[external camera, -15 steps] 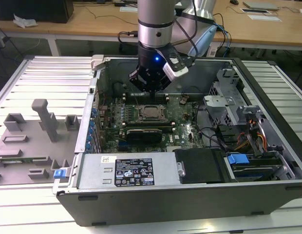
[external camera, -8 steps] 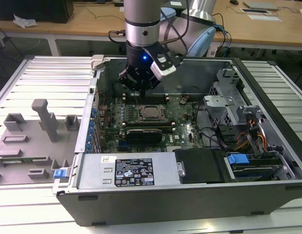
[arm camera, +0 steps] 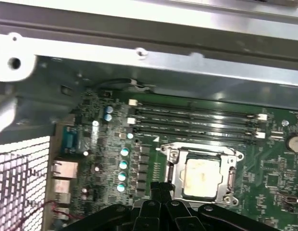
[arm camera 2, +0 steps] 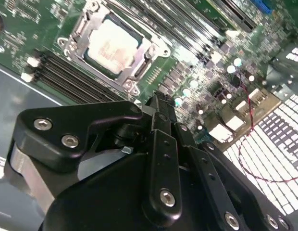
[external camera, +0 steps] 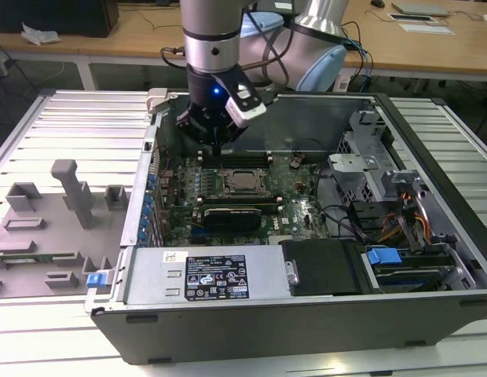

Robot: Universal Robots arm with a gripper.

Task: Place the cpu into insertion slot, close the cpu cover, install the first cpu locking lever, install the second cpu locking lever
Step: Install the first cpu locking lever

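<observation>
The cpu [external camera: 242,181] lies flat in the insertion slot [external camera: 228,187] on the green motherboard [external camera: 294,208] inside the open computer case. In both wrist views its pale metal top [arm camera 2: 112,48] [arm camera: 202,178] shows through the square cut-out of the cpu cover [arm camera 2: 145,61] [arm camera: 176,175], which lies down around it. My gripper [external camera: 217,149] hangs just above the board, beside the socket. Its black fingers [arm camera 2: 161,108] [arm camera: 161,190] are shut together and hold nothing. I cannot tell whether the locking levers are latched.
Black memory slots [arm camera: 197,122] run along both sides of the socket. A black card [external camera: 236,212], the power supply [external camera: 220,275], a drive cage [external camera: 361,169] and cables [external camera: 400,224] crowd the case. Grey fixtures [external camera: 71,192] stand at the exterior view's left.
</observation>
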